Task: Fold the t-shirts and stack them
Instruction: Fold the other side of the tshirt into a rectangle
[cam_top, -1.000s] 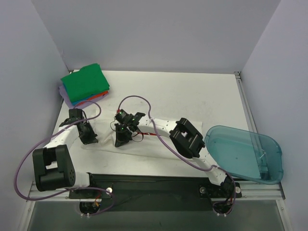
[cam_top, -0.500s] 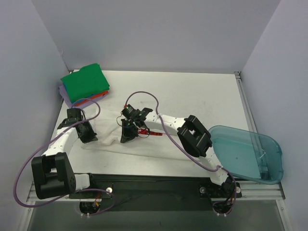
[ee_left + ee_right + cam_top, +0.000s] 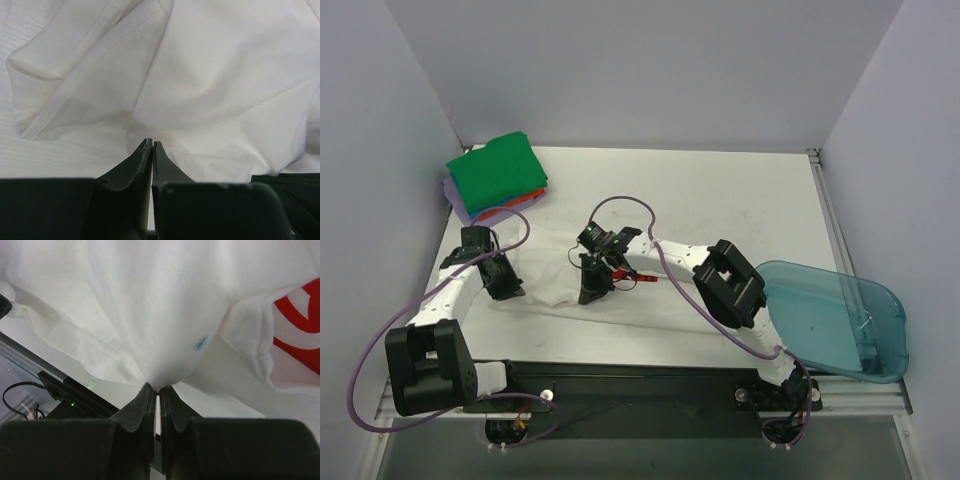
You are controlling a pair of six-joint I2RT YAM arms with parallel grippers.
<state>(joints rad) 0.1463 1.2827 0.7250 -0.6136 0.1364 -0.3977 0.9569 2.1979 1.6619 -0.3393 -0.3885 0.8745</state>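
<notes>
A white t-shirt (image 3: 548, 268) lies crumpled on the table between my two grippers. Its red logo (image 3: 642, 277) shows beside the right gripper and at the right edge of the right wrist view (image 3: 300, 315). My left gripper (image 3: 506, 286) is shut and empty over the shirt's left edge, low on the table (image 3: 152, 142). My right gripper (image 3: 590, 292) is shut on a pinch of the white cloth (image 3: 159, 386) and holds it slightly lifted. A stack of folded t-shirts (image 3: 498, 172), green on top with red-orange, blue and lavender edges beneath, sits at the back left.
A translucent blue plastic bin (image 3: 830, 315) lies tilted at the table's right front edge. A black rail (image 3: 640, 385) runs along the near edge by the arm bases. White walls close in the back and sides.
My right gripper has moved right, pulling the white cloth with it. The shirt is spread wider between the grippers. The left gripper has barely shifted.
</notes>
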